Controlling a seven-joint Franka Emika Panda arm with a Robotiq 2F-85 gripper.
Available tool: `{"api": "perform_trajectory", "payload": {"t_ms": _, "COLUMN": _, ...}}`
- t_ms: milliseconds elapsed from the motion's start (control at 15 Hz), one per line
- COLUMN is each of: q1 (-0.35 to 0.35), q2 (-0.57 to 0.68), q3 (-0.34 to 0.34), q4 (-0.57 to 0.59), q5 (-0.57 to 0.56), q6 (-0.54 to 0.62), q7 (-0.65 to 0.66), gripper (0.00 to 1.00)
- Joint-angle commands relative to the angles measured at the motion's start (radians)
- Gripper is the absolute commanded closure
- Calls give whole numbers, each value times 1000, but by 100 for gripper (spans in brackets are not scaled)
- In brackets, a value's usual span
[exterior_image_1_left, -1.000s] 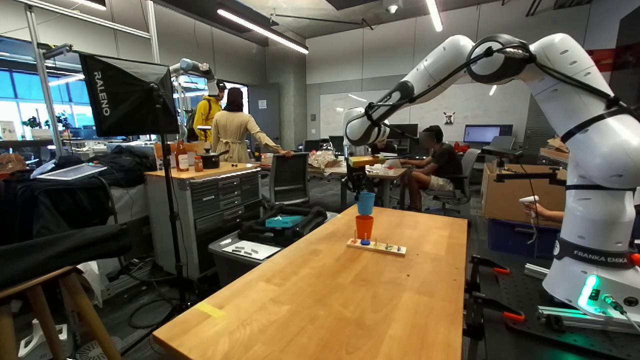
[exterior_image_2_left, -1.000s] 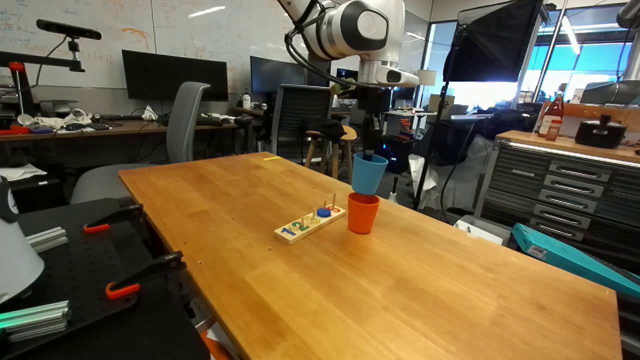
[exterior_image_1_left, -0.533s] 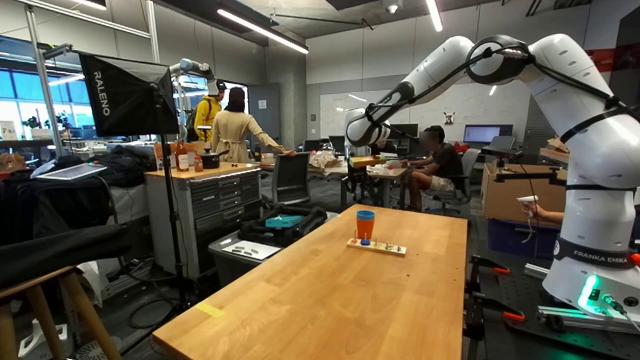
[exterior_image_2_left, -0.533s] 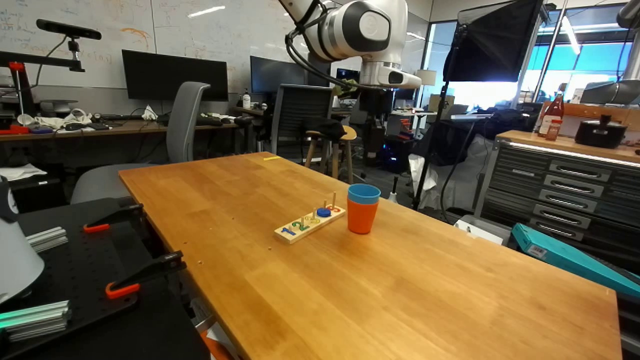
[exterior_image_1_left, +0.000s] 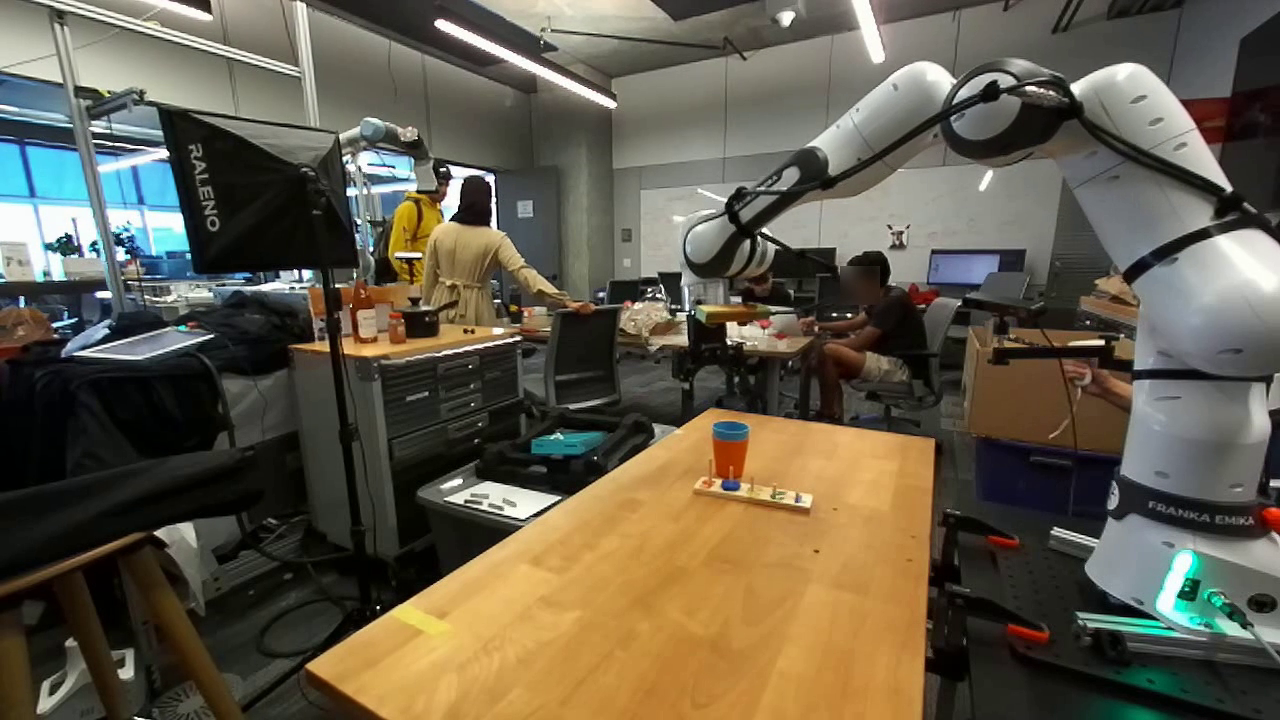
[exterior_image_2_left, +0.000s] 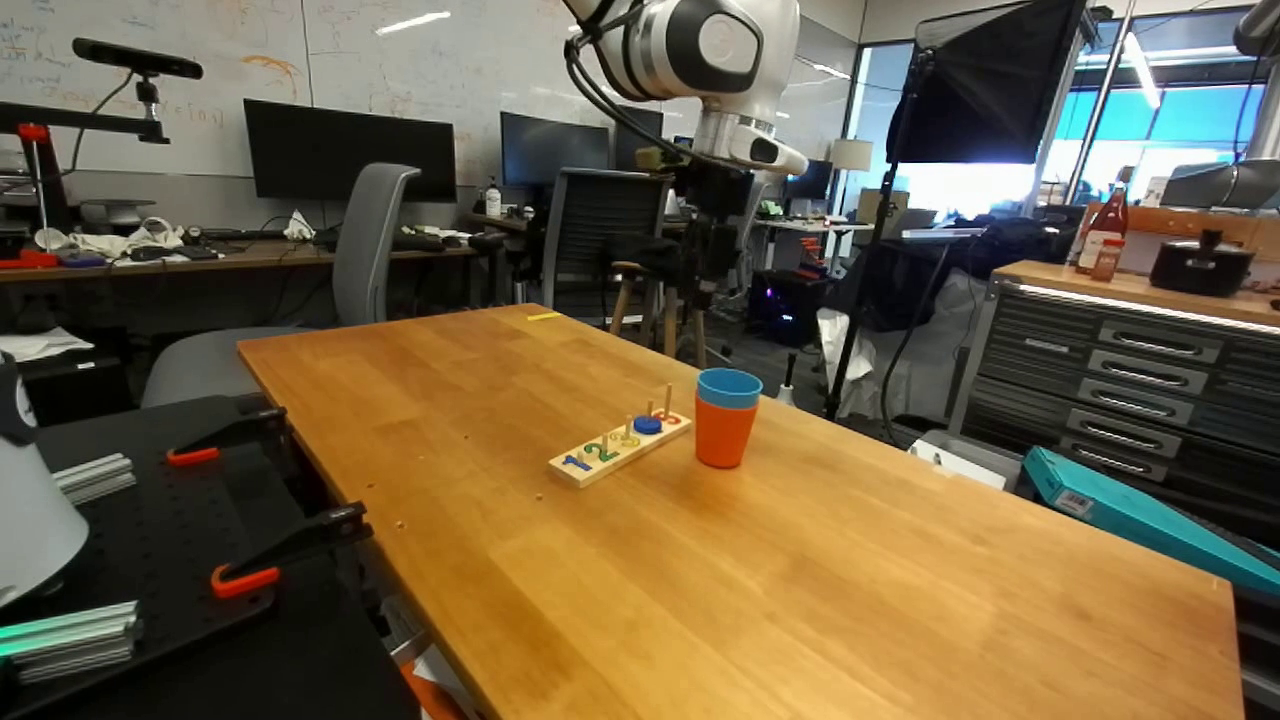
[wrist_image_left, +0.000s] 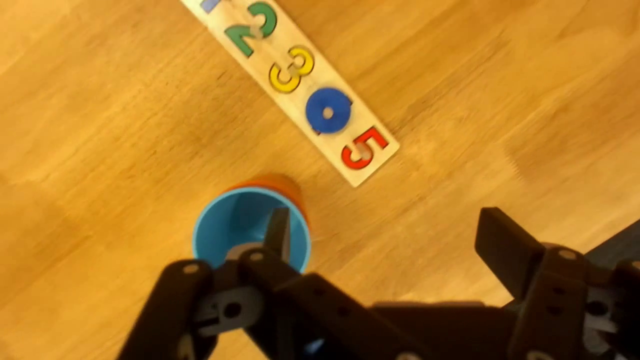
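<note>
A blue cup (exterior_image_2_left: 730, 386) sits nested inside an orange cup (exterior_image_2_left: 726, 437), standing upright on the wooden table; both exterior views show only its upper band above the orange. Beside them lies a wooden number board (wrist_image_left: 274, 47) with pegs and a blue ring (wrist_image_left: 315, 112) over one number. My gripper (wrist_image_left: 386, 222) is open, its fingers spread wide with bare tabletop between them. In the wrist view the left finger (wrist_image_left: 276, 230) overlaps the blue cup's mouth. The exterior views put the gripper (exterior_image_1_left: 712, 380) in the air, higher than the cups and apart from them.
The wooden table (exterior_image_2_left: 860, 580) carries the cups and board, with yellow tape (exterior_image_1_left: 422, 620) near one end. Black clamps with orange tips (exterior_image_2_left: 245, 580) grip its edge by the robot base. A drawer cabinet (exterior_image_1_left: 440, 385) and a softbox light (exterior_image_1_left: 260, 190) stand off the table's side.
The blue cup, held above the orange cup a second ago, has dropped into it. My gripper has let go and opened wide, and has risen and shifted sideways from the cups.
</note>
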Motion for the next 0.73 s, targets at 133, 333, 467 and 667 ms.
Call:
{"api": "perform_trajectory", "payload": {"t_ms": 133, "q1": 3, "q2": -144, "q3": 76, "q4": 42, "q5": 31, "q6": -285, "q7": -203, "gripper": 0}}
{"api": "perform_trajectory", "payload": {"t_ms": 333, "q1": 16, "q2": -141, "q3": 75, "q4": 54, "q5": 17, "q6": -305, "q7": -203, "gripper": 0}}
{"api": "perform_trajectory", "payload": {"t_ms": 467, "q1": 19, "q2": -182, "q3": 86, "q4": 70, "q5": 17, "q6": -363, "q7": -238, "gripper": 0}}
{"api": "perform_trajectory", "payload": {"t_ms": 667, "q1": 18, "q2": -188, "q3": 87, "q4": 70, "q5": 17, "q6": -373, "q7": -254, "gripper": 0}}
